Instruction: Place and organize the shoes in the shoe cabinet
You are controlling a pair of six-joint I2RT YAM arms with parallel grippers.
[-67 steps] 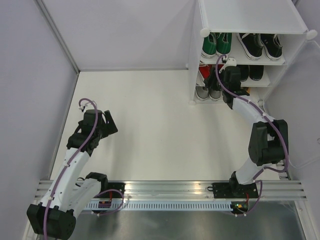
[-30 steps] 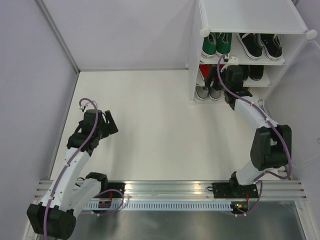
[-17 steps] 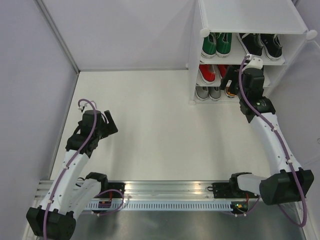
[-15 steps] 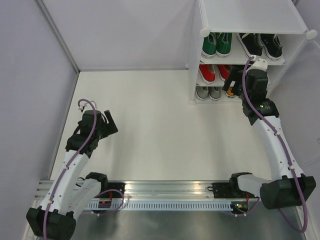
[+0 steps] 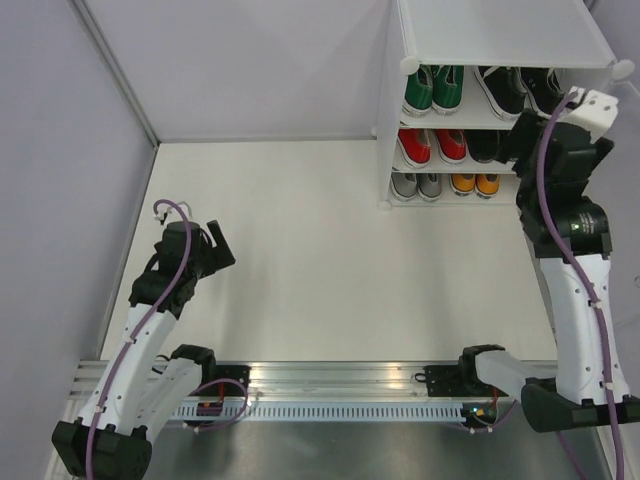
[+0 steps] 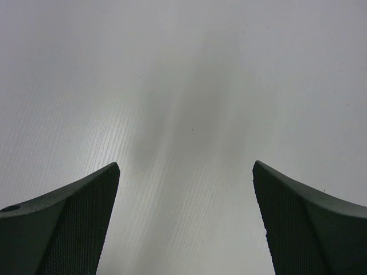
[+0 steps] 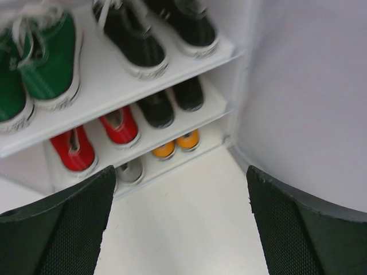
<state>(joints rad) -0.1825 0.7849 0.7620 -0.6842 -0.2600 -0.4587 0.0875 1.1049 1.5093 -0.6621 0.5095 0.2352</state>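
Shoe cabinet [image 5: 500,30]: stands at the far right corner of the desk [image 5: 300,250]; we count three tiers, each holding two pairs of shoes.
Top tier: green pair [image 5: 432,88] on the left, black pair [image 5: 520,90] on the right.
Middle tier: red pair [image 5: 433,146] left, second black pair [image 7: 172,102] right.
Bottom tier: grey pair [image 5: 417,185] left, orange pair [image 5: 474,184] right.
Left jaws: we see them spread wide over the desk, nothing between them.
Right jaws: spread wide and empty, raised before the cabinet's right side, apart from every pair.

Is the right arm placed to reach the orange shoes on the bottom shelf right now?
No. The right hand, open, faces the open front of the shoe cabinet, but well above the bottom tier; the orange shoes sit near the bottom tier's front edge, nothing blocking them.
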